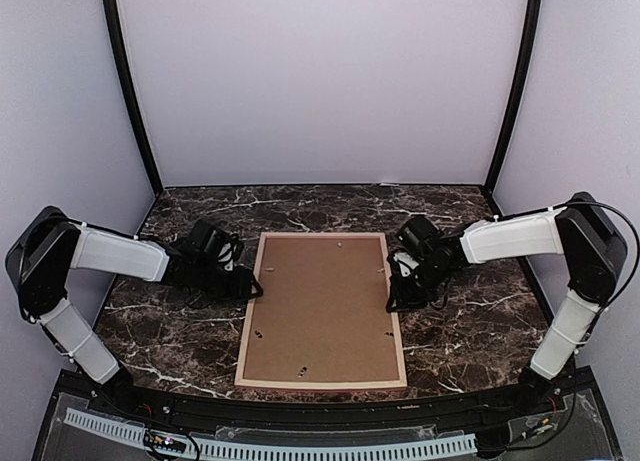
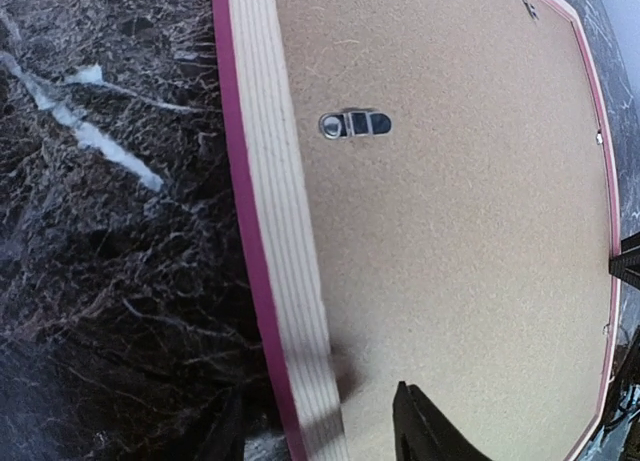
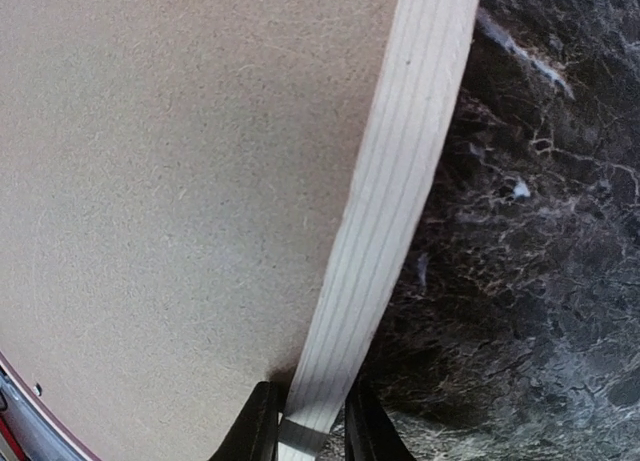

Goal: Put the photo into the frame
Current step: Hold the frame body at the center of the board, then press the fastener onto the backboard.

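The frame (image 1: pixel 244 343) lies face down on the marble table, pale wood rails up, with a pink-red edge showing in the left wrist view. A brown backing board (image 1: pixel 322 306) fills it. The photo is hidden. My left gripper (image 1: pixel 250 286) stands open astride the left rail (image 2: pixel 285 231), one finger outside on the table and one finger (image 2: pixel 420 426) over the board (image 2: pixel 460 231), neither touching the rail. My right gripper (image 1: pixel 393 303) is shut on the right rail (image 3: pixel 390 211), a finger (image 3: pixel 258 429) pressed against each side of it, next to the board (image 3: pixel 180 181).
A small metal turn clip (image 2: pixel 354 124) sits on the backing board near the left rail. Dark marble table (image 1: pixel 480 321) surrounds the frame. Pale walls with black posts close off the back and sides.
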Available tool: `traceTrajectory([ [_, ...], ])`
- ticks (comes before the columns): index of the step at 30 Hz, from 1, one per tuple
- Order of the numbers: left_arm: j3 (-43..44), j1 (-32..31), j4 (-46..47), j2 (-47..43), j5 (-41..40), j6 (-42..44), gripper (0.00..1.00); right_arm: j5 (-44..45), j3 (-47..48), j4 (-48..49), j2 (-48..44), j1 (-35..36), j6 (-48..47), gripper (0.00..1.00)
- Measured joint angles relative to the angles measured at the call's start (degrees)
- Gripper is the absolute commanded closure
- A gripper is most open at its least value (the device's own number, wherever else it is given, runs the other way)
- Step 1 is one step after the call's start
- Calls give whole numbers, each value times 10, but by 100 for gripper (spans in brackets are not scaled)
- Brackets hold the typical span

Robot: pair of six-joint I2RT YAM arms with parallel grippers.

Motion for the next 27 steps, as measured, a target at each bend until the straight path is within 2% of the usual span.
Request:
traceTrajectory([
  [4,24,0,-25,-2,-7,17,34,4,0,1,-1,0,7,83],
  [10,99,0,-64,26,-36,60,32,6,0,1,-1,0,9,84],
  [18,207,0,-125,133,-88,118,32,9,3,1,-1,-1,7,84],
  [27,240,0,-151,163,-111,141,37,8,8,-1,4,-5,5,84],
])
